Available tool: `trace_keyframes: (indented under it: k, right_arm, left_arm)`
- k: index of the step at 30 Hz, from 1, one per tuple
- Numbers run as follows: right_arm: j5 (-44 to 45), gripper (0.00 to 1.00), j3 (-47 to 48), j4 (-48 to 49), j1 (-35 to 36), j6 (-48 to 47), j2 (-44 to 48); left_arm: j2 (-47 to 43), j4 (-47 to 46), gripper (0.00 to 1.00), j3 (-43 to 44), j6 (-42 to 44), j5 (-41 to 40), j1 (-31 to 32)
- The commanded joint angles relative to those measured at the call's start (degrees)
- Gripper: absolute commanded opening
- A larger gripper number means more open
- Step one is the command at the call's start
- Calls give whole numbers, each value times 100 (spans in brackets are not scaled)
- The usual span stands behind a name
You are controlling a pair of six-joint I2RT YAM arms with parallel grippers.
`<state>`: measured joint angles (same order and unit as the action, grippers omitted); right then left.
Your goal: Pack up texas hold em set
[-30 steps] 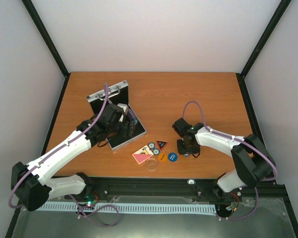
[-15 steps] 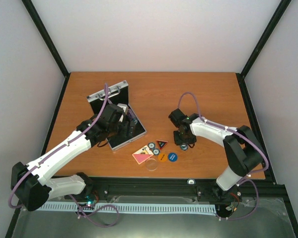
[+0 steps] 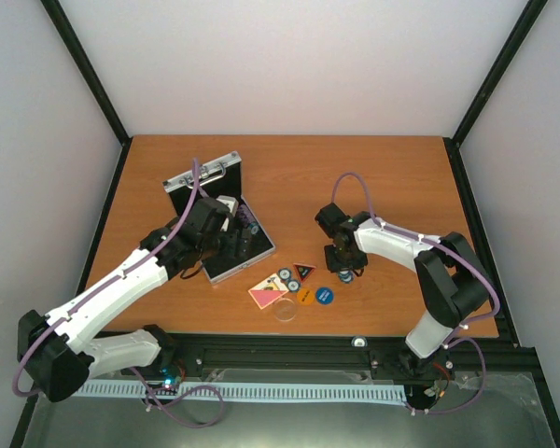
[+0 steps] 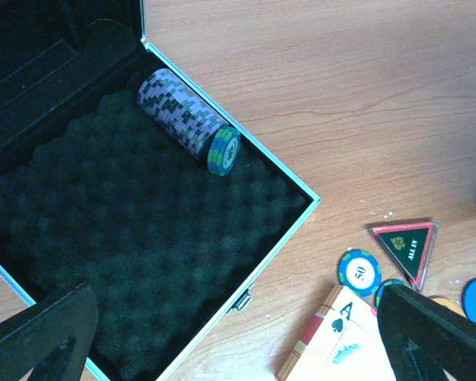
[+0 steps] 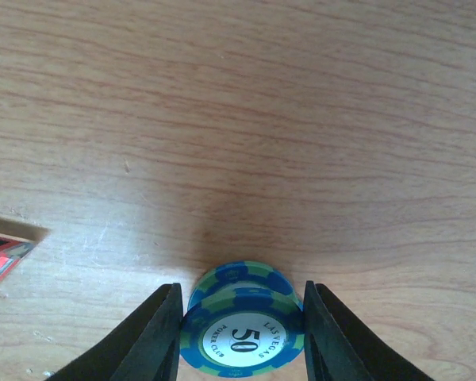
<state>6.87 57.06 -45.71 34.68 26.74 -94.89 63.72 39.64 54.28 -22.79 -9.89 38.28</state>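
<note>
The right gripper (image 5: 242,313) is closed partway on a short stack of blue chips (image 5: 239,341). Its fingers (image 5: 155,333) press flat against either side, and the "50" face is turned toward the wrist camera. The stack sits low over the table (image 5: 238,119). It may be touching the wood, but the view is too steep to tell. Off to that gripper's left lie the triangle (image 3: 304,271), blue disc (image 3: 324,295), orange disc (image 3: 303,295), two loose chips (image 3: 285,278), the deck (image 3: 264,295) and, nearest the arm bases, the clear disc (image 3: 285,311). The left gripper (image 4: 238,341) is spread as wide as it goes and holds nothing, hovering over the open case (image 4: 127,254). Ahead of it a roll of chips (image 4: 186,119) lies on its side inside, against the case's right rim.
</note>
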Motion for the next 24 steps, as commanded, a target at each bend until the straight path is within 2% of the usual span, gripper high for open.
trace_keyframes:
  k: [1,11,24]
  right_arm:
    - [78,40,-32,-51,-38,-64,-67]
    - [-6,48,-85,67,-57,-106,-191]
    - [-18,50,-147,115,-84,-171,-104]
  left_arm:
    - [-31,11,100,26,-77,-37,13]
    - [-83,41,100,35,-86,-44,10]
    - [-88,18,100,10,-97,-47,13]
